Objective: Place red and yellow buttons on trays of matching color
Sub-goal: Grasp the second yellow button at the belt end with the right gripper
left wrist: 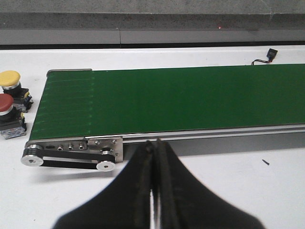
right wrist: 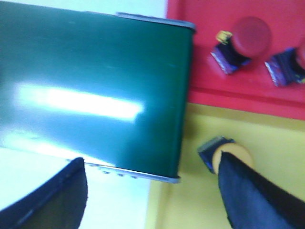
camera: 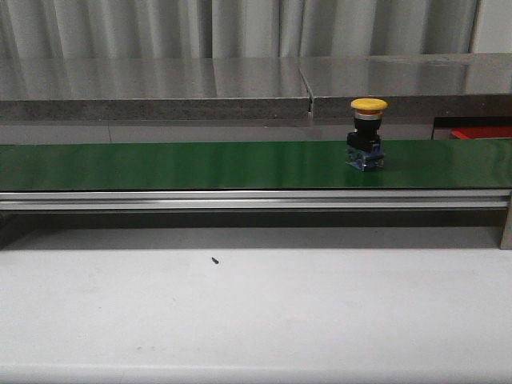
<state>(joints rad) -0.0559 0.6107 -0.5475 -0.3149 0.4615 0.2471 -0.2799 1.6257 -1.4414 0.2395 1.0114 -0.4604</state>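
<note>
- Front view only: I see a yellow button upright, cap up, on the green belt, right of centre.
- Right wrist only: red tray, yellow tray; right claw spread wide.
- Left wrist only: left claw pressed closed, empty.

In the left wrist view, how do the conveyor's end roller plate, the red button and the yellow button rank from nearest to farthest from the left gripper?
1. End roller plate at the belt's end, just beyond the shut left gripper.
2. Red button on the white table, off the belt's end.
3. Yellow button right behind the red one, farthest.
</note>
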